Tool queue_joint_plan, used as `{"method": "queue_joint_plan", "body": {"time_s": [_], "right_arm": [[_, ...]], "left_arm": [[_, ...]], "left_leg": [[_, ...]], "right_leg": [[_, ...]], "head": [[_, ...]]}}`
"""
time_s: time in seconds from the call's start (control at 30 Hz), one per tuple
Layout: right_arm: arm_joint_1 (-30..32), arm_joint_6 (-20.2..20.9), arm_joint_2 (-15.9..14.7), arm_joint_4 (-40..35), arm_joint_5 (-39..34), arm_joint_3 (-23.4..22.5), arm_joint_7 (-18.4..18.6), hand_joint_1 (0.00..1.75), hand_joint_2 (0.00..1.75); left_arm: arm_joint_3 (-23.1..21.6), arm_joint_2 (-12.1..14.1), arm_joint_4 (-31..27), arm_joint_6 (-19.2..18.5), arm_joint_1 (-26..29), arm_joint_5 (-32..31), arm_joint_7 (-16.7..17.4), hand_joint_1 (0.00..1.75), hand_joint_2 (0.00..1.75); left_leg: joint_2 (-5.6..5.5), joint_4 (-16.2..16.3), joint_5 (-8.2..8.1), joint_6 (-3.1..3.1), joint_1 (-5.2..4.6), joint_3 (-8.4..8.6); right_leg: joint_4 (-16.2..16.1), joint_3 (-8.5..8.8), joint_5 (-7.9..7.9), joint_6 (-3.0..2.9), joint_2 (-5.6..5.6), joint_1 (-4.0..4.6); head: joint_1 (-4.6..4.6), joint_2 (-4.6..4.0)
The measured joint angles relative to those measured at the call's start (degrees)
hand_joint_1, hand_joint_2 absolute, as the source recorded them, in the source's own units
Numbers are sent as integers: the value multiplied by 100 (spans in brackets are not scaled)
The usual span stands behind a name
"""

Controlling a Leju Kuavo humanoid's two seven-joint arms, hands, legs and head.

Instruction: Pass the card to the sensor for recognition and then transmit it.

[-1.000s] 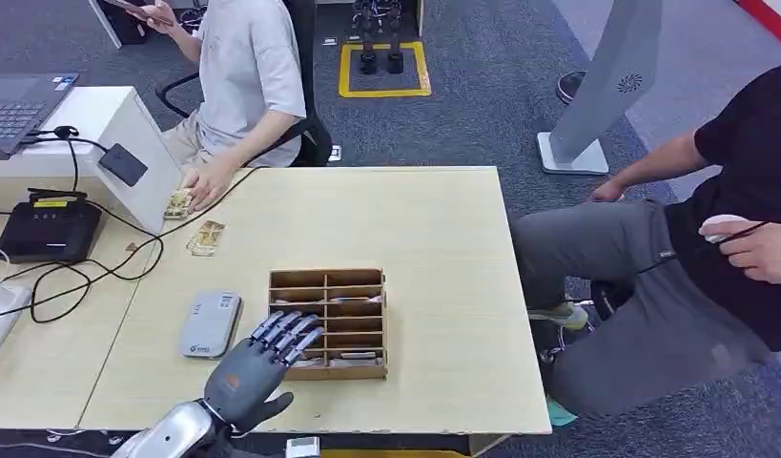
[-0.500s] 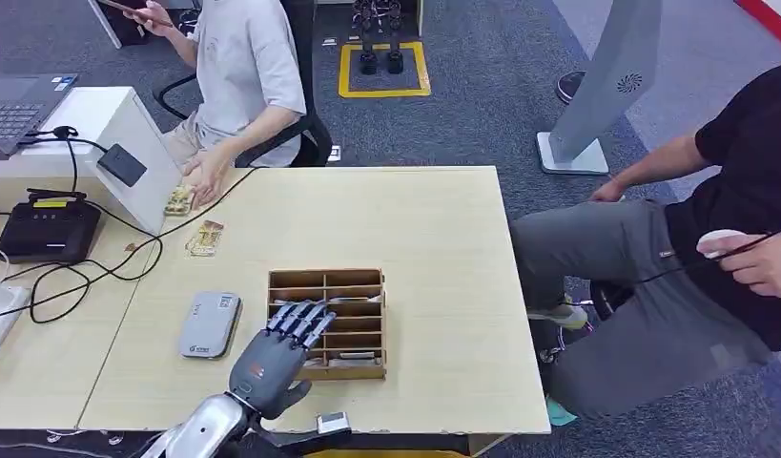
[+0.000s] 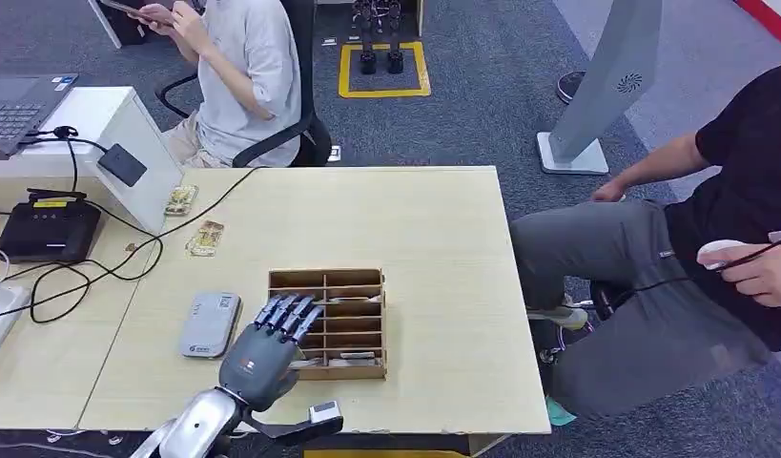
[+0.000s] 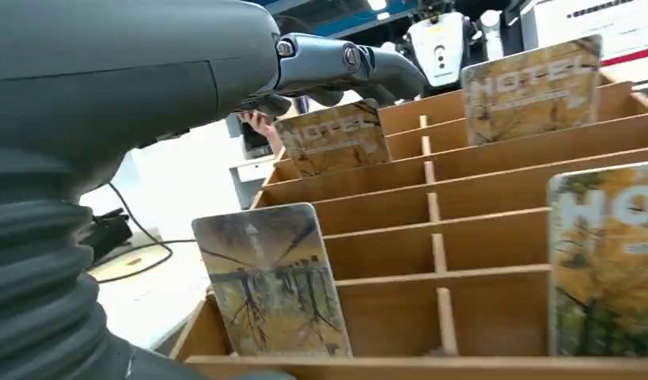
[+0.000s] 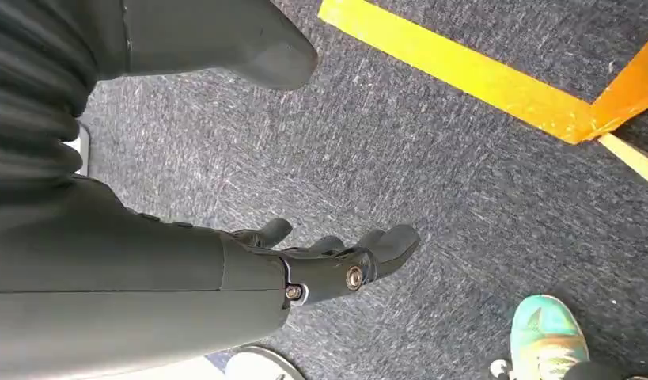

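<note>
The left robot hand (image 3: pixel 262 351) has moved a little since half a second ago; its outstretched, spread fingers (image 3: pixel 289 313) now reach over the near-left compartments of the wooden slotted card box (image 3: pixel 331 322) on the pale wooden bench (image 3: pixel 434 248), gripping nothing. The left wrist view has a printed hotel card (image 4: pixel 271 281) standing upright in the nearest row, another card (image 4: pixel 334 138) just under the fingertips. The grey flat card sensor (image 3: pixel 210 323) lies at 9 o'clock of the box. The seated person's hand (image 3: pixel 189 21) has left the bench. The right robot hand (image 5: pixel 320 261) hangs over grey carpet (image 5: pixel 463 198), fingers loosely curled, empty.
</note>
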Motion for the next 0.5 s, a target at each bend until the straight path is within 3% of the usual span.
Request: {"method": "queue_joint_plan", "body": {"time_s": [0.5], "right_arm": [[17,-7,0,9,2,-13,9,0,175]], "left_arm": [[332,37,2,-59,21,-20,7,0,175]], "left_leg": [[0,0,0,0,0,0]], "right_leg": [[0,0,0,0,0,0]], "head": [[0,0]]}}
